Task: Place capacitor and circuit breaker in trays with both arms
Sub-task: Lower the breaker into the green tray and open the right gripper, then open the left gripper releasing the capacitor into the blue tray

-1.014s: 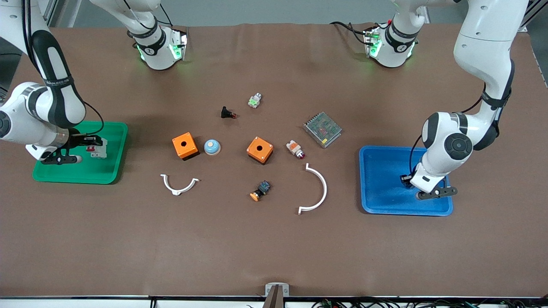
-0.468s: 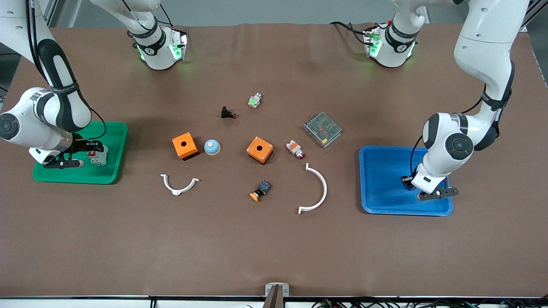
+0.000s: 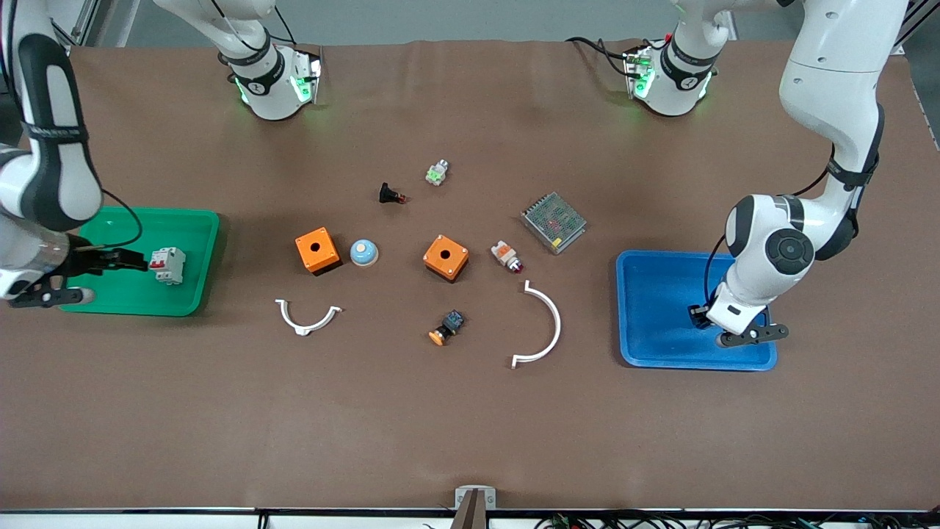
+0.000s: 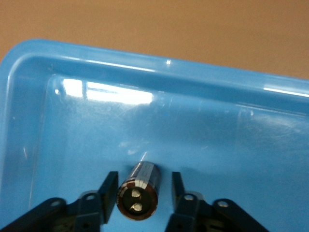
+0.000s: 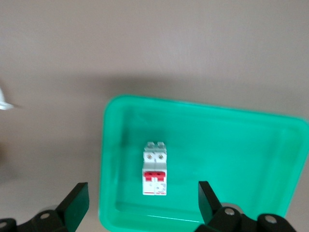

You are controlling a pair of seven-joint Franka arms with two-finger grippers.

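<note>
The circuit breaker (image 3: 167,264), a white block with red toggles, lies free in the green tray (image 3: 191,220) at the right arm's end of the table. It also shows in the right wrist view (image 5: 155,166). My right gripper (image 3: 131,260) (image 5: 142,195) is open and empty, over the tray beside the breaker. The capacitor (image 4: 140,191), a small black cylinder, lies on the floor of the blue tray (image 3: 653,279) (image 4: 193,121). My left gripper (image 3: 698,314) (image 4: 143,181) is open and low in that tray, with a finger on either side of the capacitor.
Between the trays lie two orange boxes (image 3: 317,250) (image 3: 446,257), a blue dome (image 3: 363,252), a metal mesh box (image 3: 554,222), two white arcs (image 3: 307,317) (image 3: 547,323) and several small parts.
My right gripper has let go of the circuit breaker and drawn back toward the table's end, leaving it in the green tray. My left gripper has barely moved.
</note>
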